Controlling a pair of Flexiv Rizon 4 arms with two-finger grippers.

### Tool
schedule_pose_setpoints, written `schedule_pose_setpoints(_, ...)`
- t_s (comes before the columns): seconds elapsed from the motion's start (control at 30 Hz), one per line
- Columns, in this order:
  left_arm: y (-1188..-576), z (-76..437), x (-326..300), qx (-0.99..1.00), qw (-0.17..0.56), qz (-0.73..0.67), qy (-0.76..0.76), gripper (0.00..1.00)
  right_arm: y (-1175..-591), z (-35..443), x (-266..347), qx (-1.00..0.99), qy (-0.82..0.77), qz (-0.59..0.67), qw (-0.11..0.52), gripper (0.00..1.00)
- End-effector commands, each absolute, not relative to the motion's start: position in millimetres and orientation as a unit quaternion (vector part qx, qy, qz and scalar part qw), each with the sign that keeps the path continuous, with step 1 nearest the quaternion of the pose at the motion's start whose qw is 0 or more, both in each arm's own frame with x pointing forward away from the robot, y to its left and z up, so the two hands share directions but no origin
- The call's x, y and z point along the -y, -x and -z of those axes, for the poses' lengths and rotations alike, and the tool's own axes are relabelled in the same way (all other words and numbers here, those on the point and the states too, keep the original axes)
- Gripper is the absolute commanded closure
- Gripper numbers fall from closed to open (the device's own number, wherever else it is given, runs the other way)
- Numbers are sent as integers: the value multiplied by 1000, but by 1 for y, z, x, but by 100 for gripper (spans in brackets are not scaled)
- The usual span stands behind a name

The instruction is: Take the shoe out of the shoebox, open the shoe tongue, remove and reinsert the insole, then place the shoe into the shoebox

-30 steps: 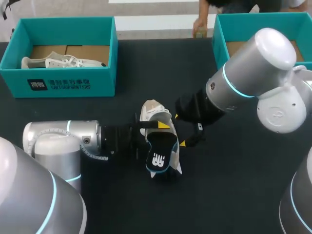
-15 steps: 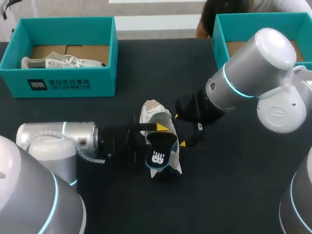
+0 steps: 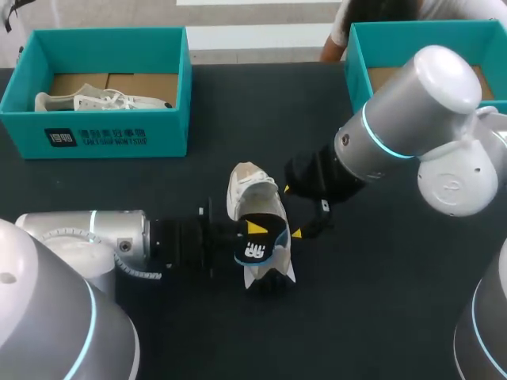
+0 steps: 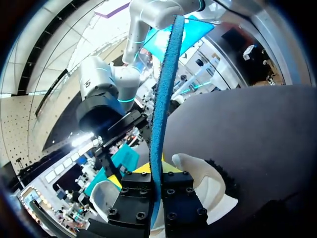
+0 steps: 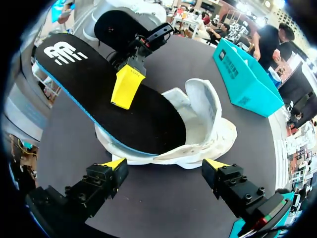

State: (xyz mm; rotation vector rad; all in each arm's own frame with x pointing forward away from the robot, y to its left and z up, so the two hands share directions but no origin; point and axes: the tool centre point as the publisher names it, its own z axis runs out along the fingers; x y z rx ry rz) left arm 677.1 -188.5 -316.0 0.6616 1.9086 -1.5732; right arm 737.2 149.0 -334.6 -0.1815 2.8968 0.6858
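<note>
A white shoe stands upright on the black table's middle. Its black insole, blue-edged with a white logo, sticks out of the shoe's opening. My left gripper is shut on the insole. In the left wrist view the insole runs edge-on between the pressed fingers, with the shoe just beside them. My right gripper stands open, pointing steeply down, its tips on either side of the shoe and apart from it. The insole rises out of the shoe ahead of it.
A teal shoebox at the back left holds another white shoe. A second teal box stands at the back right, behind my right arm. Bare black table lies in front of the shoe.
My left gripper has closed on the insole and its arm has drawn back to the left, tilting the insole up. The right arm and the shoe have stayed put.
</note>
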Motion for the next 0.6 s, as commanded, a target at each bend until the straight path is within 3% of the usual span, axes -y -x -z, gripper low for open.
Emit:
schedule_pose_setpoints(0.03,-687,327,198,-718,281,585,-251,100,-736,335,-150,-968,60,-228,81,0)
schedule_pose_setpoints(0.53,-717,351,197,-737,287,567,-229,100,-736,335,-150,-968,60,-228,81,0)
schedule_pose_setpoints(0.57,-714,349,195,-737,284,569,-227,80,-736,335,-150,-968,60,-228,81,0)
schedule_pose_setpoints(0.6,-712,345,194,-735,284,572,-228,66,-736,335,-150,-968,60,-228,81,0)
